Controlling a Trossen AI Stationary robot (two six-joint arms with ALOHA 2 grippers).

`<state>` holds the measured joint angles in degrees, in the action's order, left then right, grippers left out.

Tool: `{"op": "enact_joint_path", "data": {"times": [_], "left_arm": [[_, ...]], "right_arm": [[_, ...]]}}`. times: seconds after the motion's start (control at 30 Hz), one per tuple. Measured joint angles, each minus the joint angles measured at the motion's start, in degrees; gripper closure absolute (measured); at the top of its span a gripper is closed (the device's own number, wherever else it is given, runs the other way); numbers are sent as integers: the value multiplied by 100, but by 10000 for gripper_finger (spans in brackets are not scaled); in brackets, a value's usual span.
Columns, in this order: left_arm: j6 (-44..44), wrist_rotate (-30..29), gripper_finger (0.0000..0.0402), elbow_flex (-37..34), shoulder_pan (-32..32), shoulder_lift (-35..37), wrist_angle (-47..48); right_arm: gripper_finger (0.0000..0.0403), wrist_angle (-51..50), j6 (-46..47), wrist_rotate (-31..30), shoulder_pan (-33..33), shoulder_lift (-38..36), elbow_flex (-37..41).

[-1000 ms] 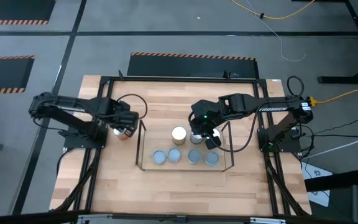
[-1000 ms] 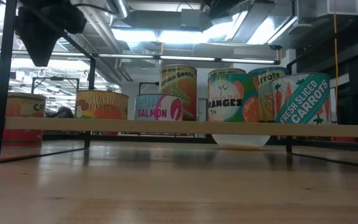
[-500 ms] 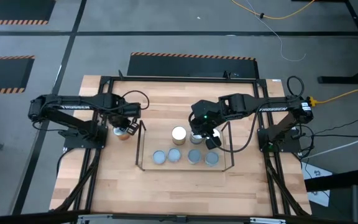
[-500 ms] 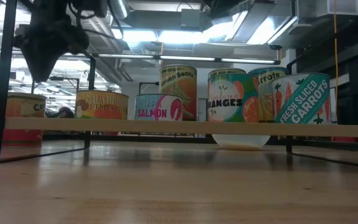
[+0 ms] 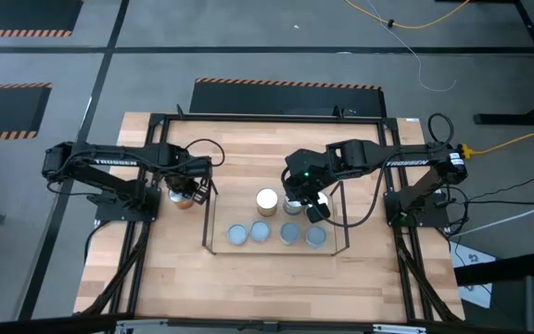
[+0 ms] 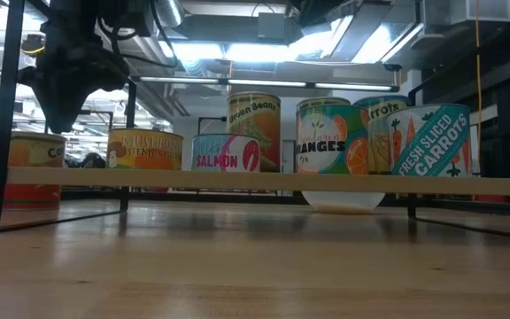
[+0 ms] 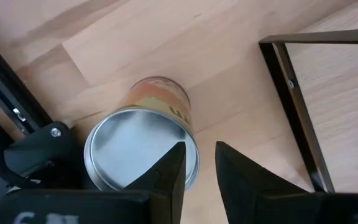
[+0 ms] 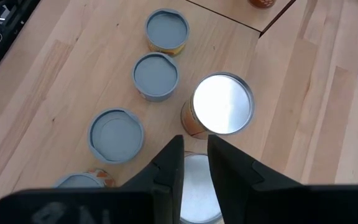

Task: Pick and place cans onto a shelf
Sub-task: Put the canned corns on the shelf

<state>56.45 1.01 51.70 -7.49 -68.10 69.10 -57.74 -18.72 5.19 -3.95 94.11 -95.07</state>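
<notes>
Here the left gripper (image 7: 197, 171), fingers nearly together and holding nothing, hangs above the upright can (image 7: 143, 149) just outside the shelf (image 7: 294, 93); this arm is nearer.

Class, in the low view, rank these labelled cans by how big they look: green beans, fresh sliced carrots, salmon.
1. Fresh sliced carrots can
2. Green beans can: similar height, so this order is unsure; nearness to the camera may differ.
3. Salmon can: clearly shortest.

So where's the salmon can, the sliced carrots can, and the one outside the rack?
Salmon can (image 6: 227, 152), low view, on its front label.
Sliced carrots can (image 6: 432, 140), low view, on its label.
Can outside the rack (image 7: 140, 148), left wrist view, on its silver top.
</notes>
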Motion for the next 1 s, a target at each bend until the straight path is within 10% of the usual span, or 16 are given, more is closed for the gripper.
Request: {"op": "enact_joint_path", "data": {"times": [1.0], "left_arm": [[250,-293,321,-150,240,4,-55]], "right_arm": [[325,1,0,1,0,0,0]]}}
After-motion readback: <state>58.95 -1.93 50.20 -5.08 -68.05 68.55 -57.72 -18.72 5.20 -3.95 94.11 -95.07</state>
